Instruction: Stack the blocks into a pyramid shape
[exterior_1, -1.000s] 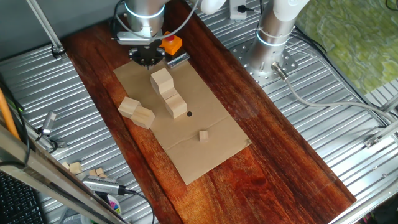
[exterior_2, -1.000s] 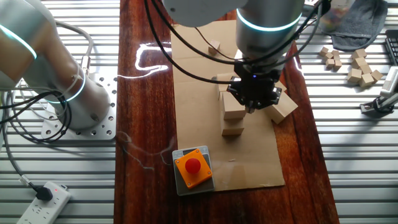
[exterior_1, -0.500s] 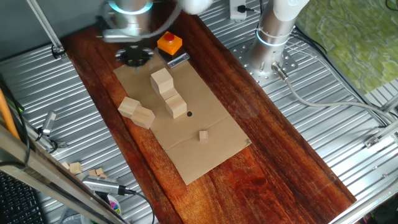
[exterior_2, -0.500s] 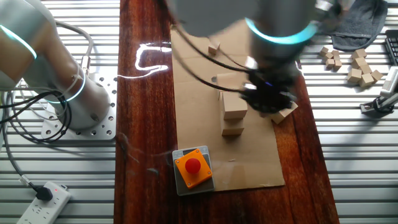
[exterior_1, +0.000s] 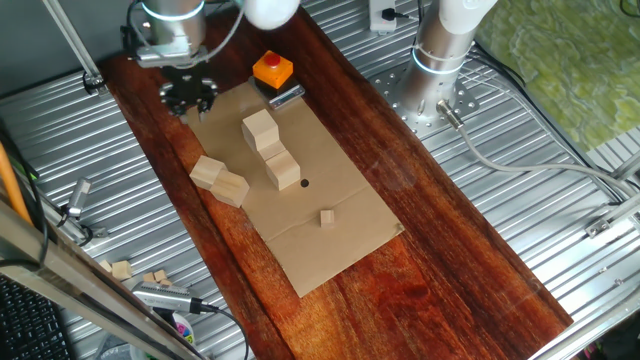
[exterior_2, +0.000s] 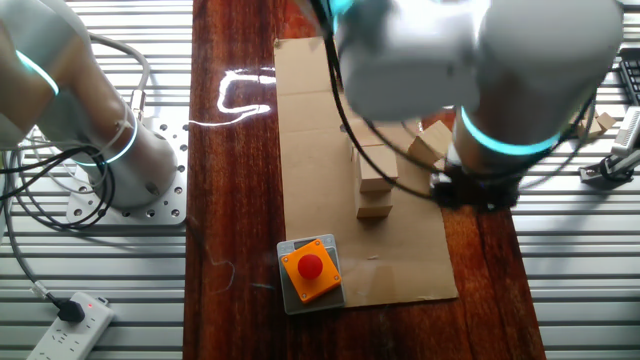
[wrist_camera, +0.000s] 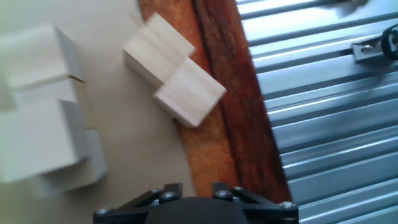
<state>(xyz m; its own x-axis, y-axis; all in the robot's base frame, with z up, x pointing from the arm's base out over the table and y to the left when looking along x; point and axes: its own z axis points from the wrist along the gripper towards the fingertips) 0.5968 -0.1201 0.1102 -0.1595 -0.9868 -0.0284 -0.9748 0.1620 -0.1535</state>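
Nearest in one fixed view, a tiny pale wooden cube is sitting alone toward the near end of the flat brown cardboard sheet that is lying on the dark red wooden worktop. Beyond it, the pale unpainted wooden blocks are lying in two groups: a run of blocks touching one another near the sheet's middle, stacked at least two high at its far end, and a pair of blocks touching each other at the sheet's left edge. The hand view is showing this pair side by side, one partly off the cardboard over the wood, and the larger stack blurred at left. Further back, an orange block with a red button is resting by the sheet's far corner. Nearer than the orange block, the black two-finger gripper is hanging over the worktop's far left part, apart from every block; whether the jaws are open I cannot tell, and they are gripping nothing visible.
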